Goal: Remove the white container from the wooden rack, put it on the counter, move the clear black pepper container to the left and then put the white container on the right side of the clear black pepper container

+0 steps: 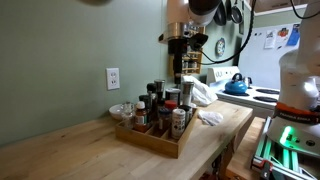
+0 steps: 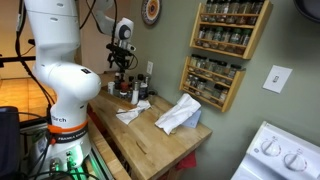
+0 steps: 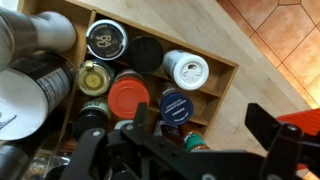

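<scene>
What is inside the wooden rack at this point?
In the wrist view, the wooden rack holds upright bottles: the white container, a red cap, a black cap, a blue cap. The open gripper covers the nearer row; the bottles' sides and the rack floor are partly hidden.

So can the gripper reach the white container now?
Probably: the gripper hangs open above the rack and nothing covers the white container, though neighbouring bottles leave the fingers little room.

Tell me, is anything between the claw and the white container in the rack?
Nothing visible covers the white container; the open claw hangs above the wooden rack. Its neighbours crowd it, though: a black-capped bottle and a blue-capped one stand close beside it.
</scene>
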`<move>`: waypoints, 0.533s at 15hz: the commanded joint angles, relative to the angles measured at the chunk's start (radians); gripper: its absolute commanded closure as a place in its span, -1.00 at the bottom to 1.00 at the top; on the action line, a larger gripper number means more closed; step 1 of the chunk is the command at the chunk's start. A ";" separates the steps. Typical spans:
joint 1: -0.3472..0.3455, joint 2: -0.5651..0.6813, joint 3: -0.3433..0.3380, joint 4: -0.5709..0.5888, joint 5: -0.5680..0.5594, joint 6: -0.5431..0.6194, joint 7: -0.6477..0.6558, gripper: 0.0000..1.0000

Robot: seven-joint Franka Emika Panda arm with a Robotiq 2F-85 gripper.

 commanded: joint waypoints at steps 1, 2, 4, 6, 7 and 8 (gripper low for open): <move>0.012 0.064 0.025 0.011 -0.012 0.055 0.023 -1.00; 0.014 0.071 0.031 0.008 -0.018 0.065 0.030 -1.00; 0.017 0.072 0.040 -0.005 -0.029 0.070 0.057 -1.00; 0.021 0.076 0.047 -0.014 -0.021 0.069 0.070 -1.00; 0.025 0.081 0.051 -0.016 -0.015 0.064 0.062 -1.00; 0.028 0.081 0.055 -0.021 -0.011 0.063 0.058 -1.00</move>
